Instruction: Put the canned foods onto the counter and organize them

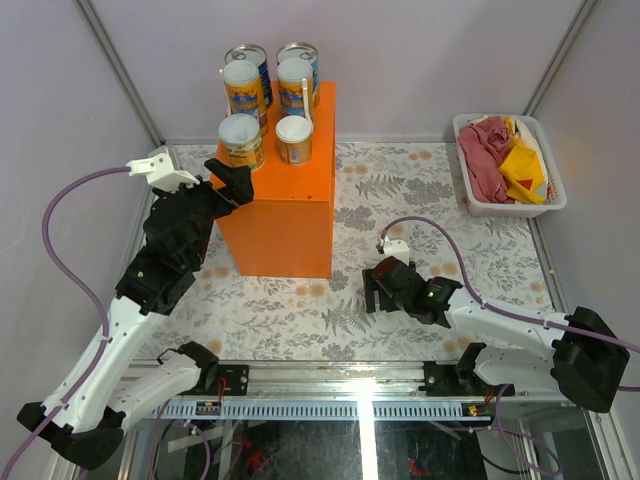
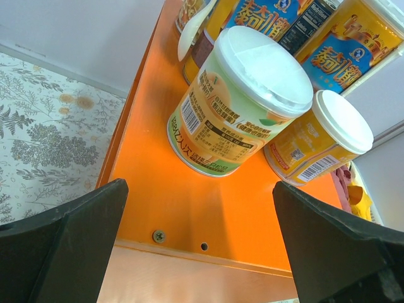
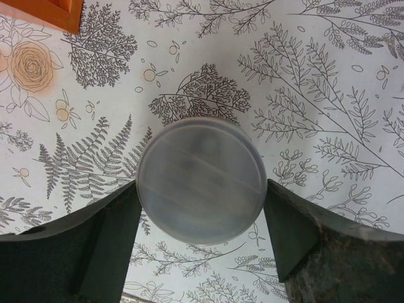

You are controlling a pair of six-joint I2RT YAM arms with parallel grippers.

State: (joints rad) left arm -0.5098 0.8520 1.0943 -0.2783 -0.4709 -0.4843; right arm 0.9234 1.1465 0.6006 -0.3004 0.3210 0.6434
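Six cans stand on the orange counter (image 1: 285,225): two blue ones (image 1: 247,55) at the back, two tall yellow ones (image 1: 245,90) in the middle, two shorter pale-lidded ones (image 1: 240,138) in front. My left gripper (image 1: 232,182) is open and empty at the counter's front left corner. In the left wrist view it (image 2: 199,199) hovers over the counter's edge (image 2: 189,208), just before the green-labelled short can (image 2: 243,101). My right gripper (image 1: 385,290) is low over the table; its fingers touch both sides of a round translucent lid (image 3: 201,180).
A white plastic basket (image 1: 468,205) with a red cloth (image 1: 485,160) and a yellow cloth (image 1: 525,165) stands at the far right. Grey walls close the back and sides. The floral tablecloth (image 1: 440,200) covers the table.
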